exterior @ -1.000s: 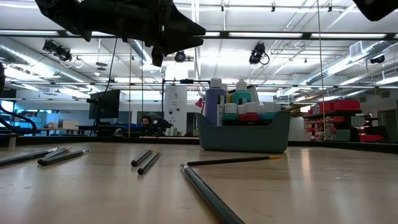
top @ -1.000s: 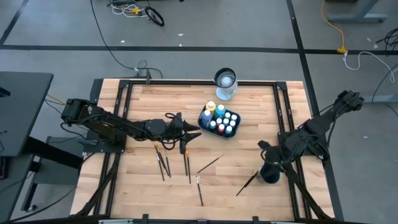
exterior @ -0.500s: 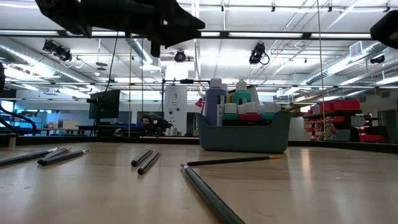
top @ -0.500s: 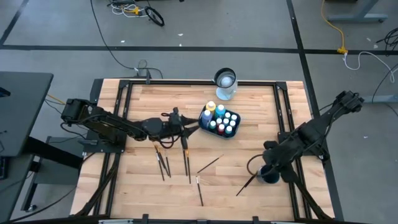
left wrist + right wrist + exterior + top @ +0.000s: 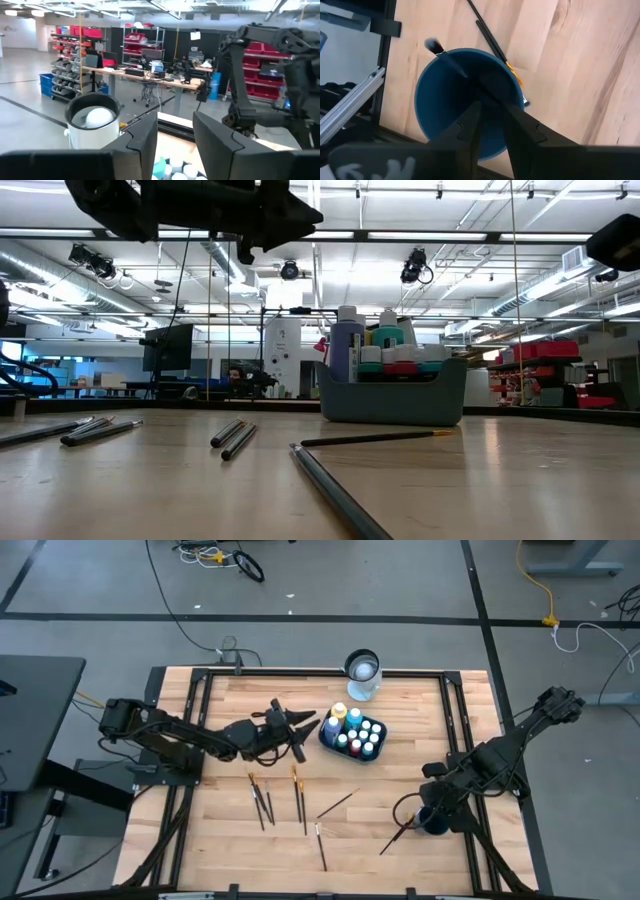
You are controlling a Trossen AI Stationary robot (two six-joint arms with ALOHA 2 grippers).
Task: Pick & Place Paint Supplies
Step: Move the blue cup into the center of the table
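Right gripper (image 5: 487,127) hangs directly over the blue cup (image 5: 432,107), fingers parted above the dark handle of a brush (image 5: 445,57) whose tuft leans on the cup's rim. In the high view the cup (image 5: 433,819) sits near the table's right-hand frame rail, well apart from the caddy. Two more brushes lie on the wood just beside the cup, on the caddy side.

Left gripper (image 5: 297,729) is held above the table just beside the blue caddy (image 5: 327,736), pointing at it. Its fingers (image 5: 142,137) stand parted with nothing visible between them.

The caddy holds the small paint bottles (image 5: 366,737) with white caps and three taller bottles with white caps. In the low view the bottles (image 5: 398,355) stand upright above the caddy's wall.

White container (image 5: 362,676) stands just beyond the caddy, near the table's far edge.

Loose brushes (image 5: 262,800) lie scattered on the wooden table (image 5: 230,840) in front of the caddy, between the two arms; none touch the caddy. One brush (image 5: 372,438) lies close before the caddy in the low view, another (image 5: 335,498) nearer the camera.
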